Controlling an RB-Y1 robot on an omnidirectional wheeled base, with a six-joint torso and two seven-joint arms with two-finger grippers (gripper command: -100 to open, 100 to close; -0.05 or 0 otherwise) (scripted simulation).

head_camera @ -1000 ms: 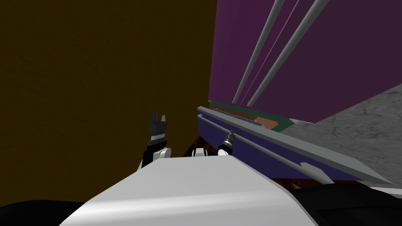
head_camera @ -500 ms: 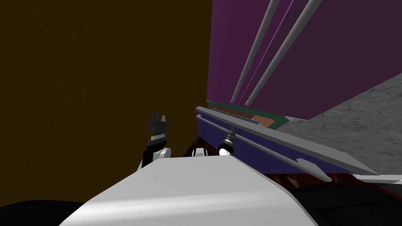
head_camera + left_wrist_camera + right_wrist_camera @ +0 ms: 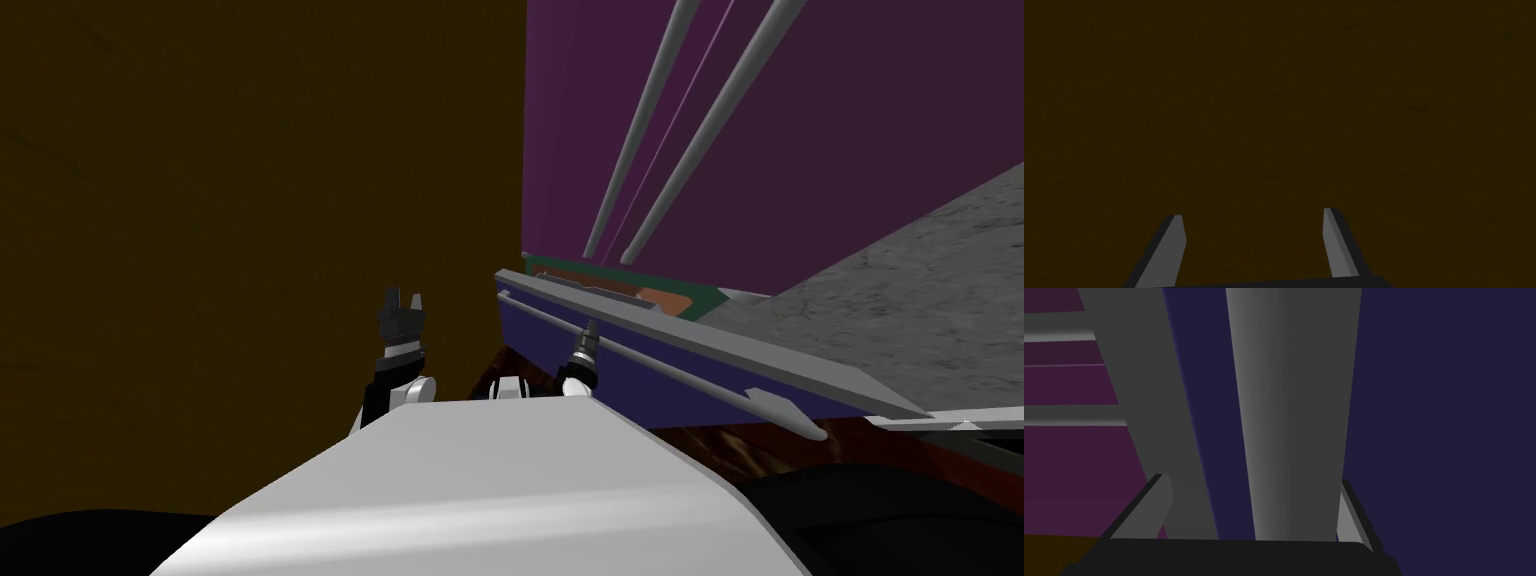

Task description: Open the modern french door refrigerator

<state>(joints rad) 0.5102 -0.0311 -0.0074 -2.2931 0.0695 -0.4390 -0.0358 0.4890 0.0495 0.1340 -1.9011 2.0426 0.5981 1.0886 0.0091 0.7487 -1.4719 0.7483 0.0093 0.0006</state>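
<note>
Right gripper (image 3: 588,335) at the grey handle (image 3: 680,372) of the purple refrigerator's (image 3: 850,120) pulled-out dark-blue drawer (image 3: 650,388).
Head view: left gripper (image 3: 403,298) faces a brown wall (image 3: 250,200). Left wrist view: its fingers spread, holding nothing. Right wrist view: fingers spread around the handle (image 3: 1294,413), one finger (image 3: 1349,513) touching it.

Smooth, matt grey handle bar (image 3: 1294,413)

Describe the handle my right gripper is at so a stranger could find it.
Start at the purple refrigerator. Below its doors juts a dark blue drawer front, and the handle is the grey bar running along it, between the right gripper's fingers. Unlike the two long grey door handles above, it lies crosswise.
</note>
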